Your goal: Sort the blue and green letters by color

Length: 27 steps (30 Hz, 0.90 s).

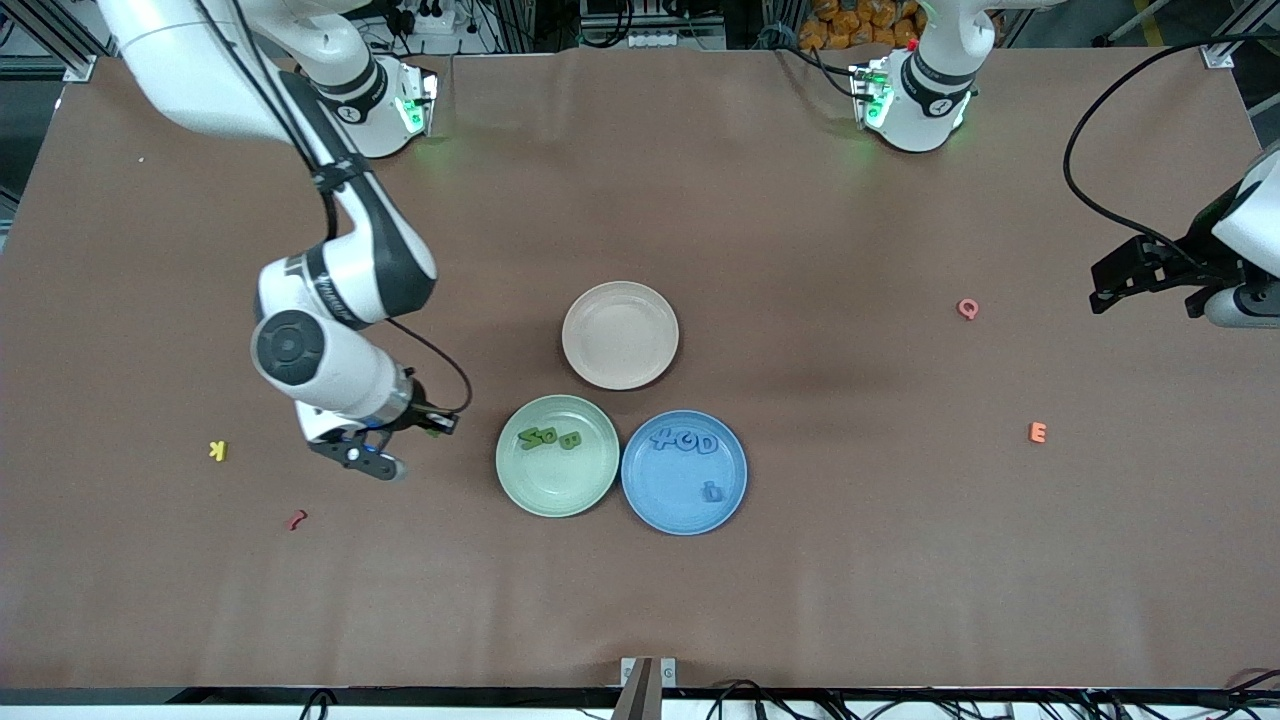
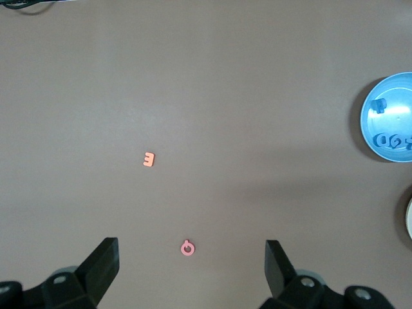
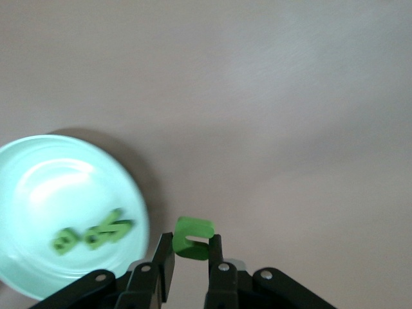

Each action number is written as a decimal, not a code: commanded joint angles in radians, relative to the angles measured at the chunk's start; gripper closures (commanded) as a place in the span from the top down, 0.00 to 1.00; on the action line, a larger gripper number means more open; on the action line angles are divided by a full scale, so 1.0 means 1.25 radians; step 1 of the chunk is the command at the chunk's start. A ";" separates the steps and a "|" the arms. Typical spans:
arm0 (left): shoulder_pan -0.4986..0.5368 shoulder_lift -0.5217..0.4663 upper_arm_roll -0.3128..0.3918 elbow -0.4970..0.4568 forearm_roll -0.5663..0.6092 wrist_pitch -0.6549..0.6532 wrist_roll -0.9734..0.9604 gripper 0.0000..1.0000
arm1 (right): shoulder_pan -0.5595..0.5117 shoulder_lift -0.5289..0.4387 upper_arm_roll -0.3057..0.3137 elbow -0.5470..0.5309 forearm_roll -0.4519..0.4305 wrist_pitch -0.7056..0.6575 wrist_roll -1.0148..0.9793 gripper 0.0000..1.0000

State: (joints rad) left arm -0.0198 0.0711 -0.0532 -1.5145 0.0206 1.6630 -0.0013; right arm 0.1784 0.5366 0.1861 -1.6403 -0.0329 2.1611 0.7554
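Brown tabletop: three green letters [image 1: 547,438] plated, four blue letters [image 1: 686,441] plated, right end effector [image 3: 190,257] clutching one green letter [image 3: 193,237], left end effector [image 2: 191,270] released.

Brown tabletop [image 1: 800,600] carrying three plates: beige plate [image 1: 620,334] farthest from the front camera, green plate [image 1: 557,455] and blue plate [image 1: 684,472] nearer. Lying directly on it: yellow K [image 1: 218,450], dark red letter [image 1: 296,519], pink Q [image 1: 967,308], orange E [image 1: 1037,432].
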 commanded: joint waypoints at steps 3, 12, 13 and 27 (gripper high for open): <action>0.004 -0.005 -0.005 0.010 0.017 -0.020 0.013 1.00 | 0.074 0.085 -0.002 0.119 0.009 -0.017 0.128 0.00; 0.005 -0.004 -0.002 0.011 0.019 -0.020 0.013 1.00 | 0.126 0.130 -0.003 0.156 0.002 -0.008 0.203 0.00; 0.005 -0.004 -0.002 0.011 0.019 -0.019 0.015 1.00 | 0.130 0.138 -0.003 0.162 0.001 -0.007 0.207 0.00; 0.005 -0.002 -0.002 0.011 0.019 -0.020 0.017 1.00 | 0.152 0.193 -0.004 0.216 -0.002 0.004 0.244 0.22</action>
State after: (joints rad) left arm -0.0172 0.0702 -0.0523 -1.5140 0.0216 1.6572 -0.0013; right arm 0.3622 0.7402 0.1849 -1.4216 -0.0328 2.1718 1.0373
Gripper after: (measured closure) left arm 0.000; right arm 0.744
